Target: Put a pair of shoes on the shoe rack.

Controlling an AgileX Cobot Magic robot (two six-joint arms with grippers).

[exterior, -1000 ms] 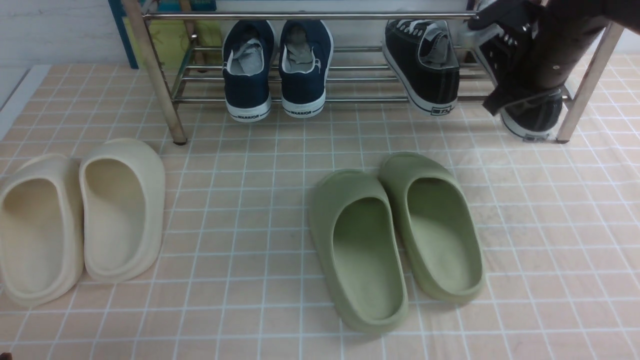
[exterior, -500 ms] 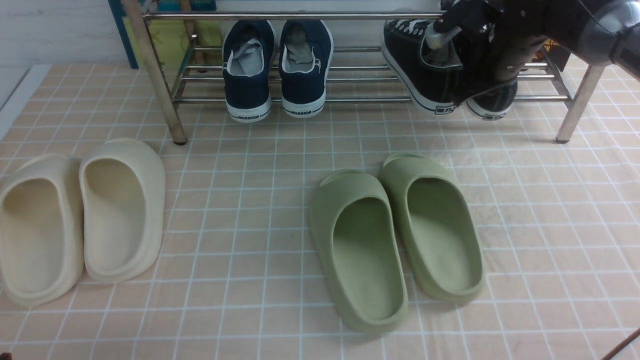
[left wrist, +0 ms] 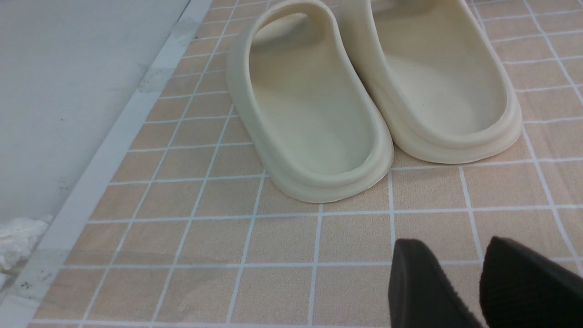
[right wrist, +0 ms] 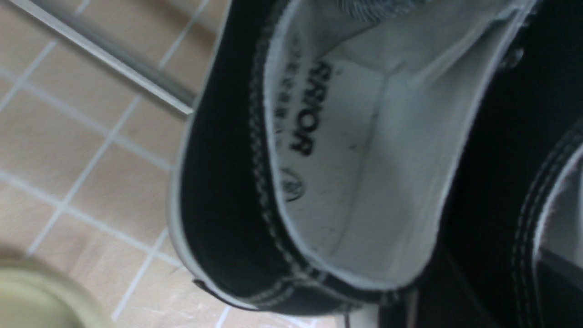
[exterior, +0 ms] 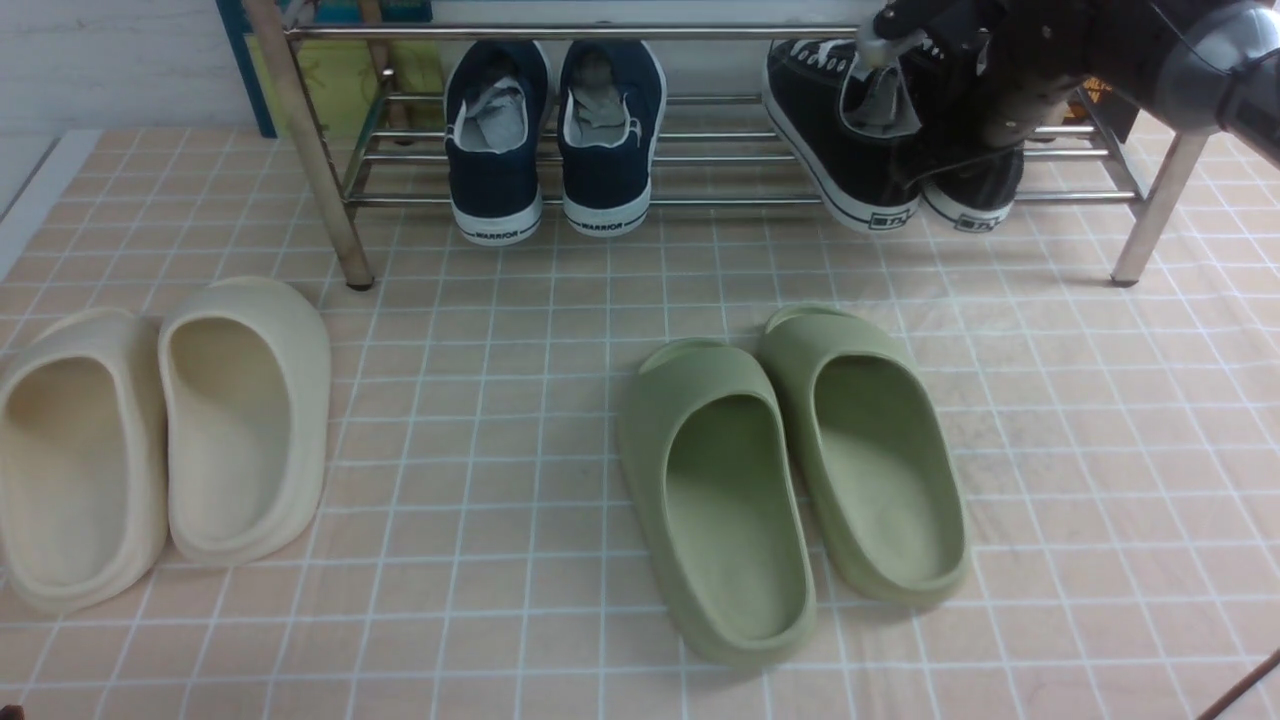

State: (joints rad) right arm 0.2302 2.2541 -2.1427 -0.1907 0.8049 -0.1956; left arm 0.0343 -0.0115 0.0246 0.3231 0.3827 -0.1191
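Observation:
Two black sneakers lie side by side, heels toward me, on the right part of the silver shoe rack (exterior: 600,32). The left sneaker (exterior: 850,170) shows almost fully. The right sneaker (exterior: 985,195) is mostly covered by my right gripper (exterior: 950,120), which sits on its collar. In the right wrist view the left sneaker's grey insole (right wrist: 328,173) fills the frame and the other sneaker's stitched collar (right wrist: 537,191) runs along the edge; the jaws are lost in the dark. My left gripper (left wrist: 455,248) hovers open over bare tile near the cream slippers (left wrist: 373,91).
Navy sneakers (exterior: 555,130) occupy the left part of the rack. Green slippers (exterior: 790,470) lie on the tiled floor in front, cream slippers (exterior: 160,430) at the left. The rack's right leg (exterior: 1150,220) stands beside my right arm. A grey floor strip (left wrist: 68,91) borders the tiles.
My right arm carried the second black sneaker from the rack's right end leftward and set it beside the first. The left arm has not moved.

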